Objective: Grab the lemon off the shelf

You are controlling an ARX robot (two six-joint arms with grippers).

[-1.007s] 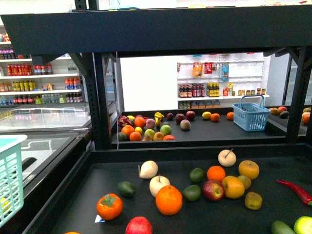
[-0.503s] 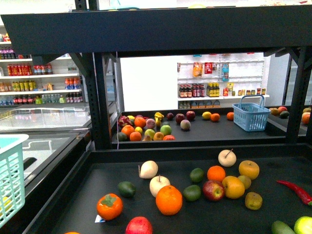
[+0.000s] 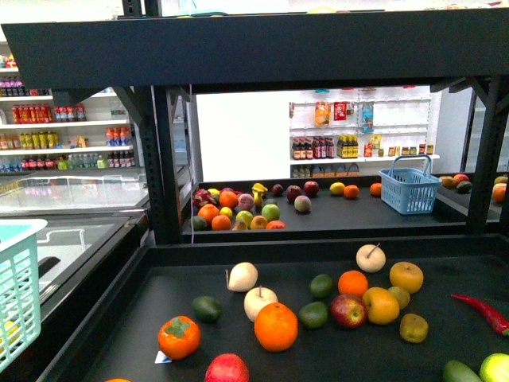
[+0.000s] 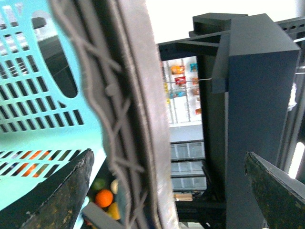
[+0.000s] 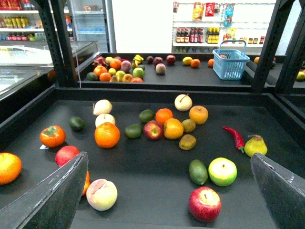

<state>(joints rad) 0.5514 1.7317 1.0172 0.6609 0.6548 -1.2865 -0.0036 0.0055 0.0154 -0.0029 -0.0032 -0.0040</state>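
a: yellow and oval, where is the lemon (image 3: 381, 305)?
b: on the near black tray of the shelf (image 3: 262, 48), right of centre. it touches a red apple (image 3: 347, 310) on its left, with a small orange (image 3: 352, 283) just behind it and a rounder yellow fruit (image 3: 406, 276) behind and to the right.
a: which way does it point?
b: hard to say. it looks only a little longer than it is wide. in the right wrist view its long axis seems to run roughly away from the camera, towards the back of the tray, but the tapered ends are too small to make out.
a: and the right end effector (image 5: 169, 156)?
b: released, its two dark fingers (image 5: 57, 195) spread wide, hovering over the front of the tray and well apart from the lemon.
a: the left end effector (image 4: 167, 156)?
b: also spread wide, nothing pinched between the tips. a teal basket (image 4: 43, 109) fills one side of its view, with a grey meshed rim (image 4: 124, 109) very close to the camera and a black shelf post (image 4: 252, 119) beyond. the front view shows that basket at the far left edge.
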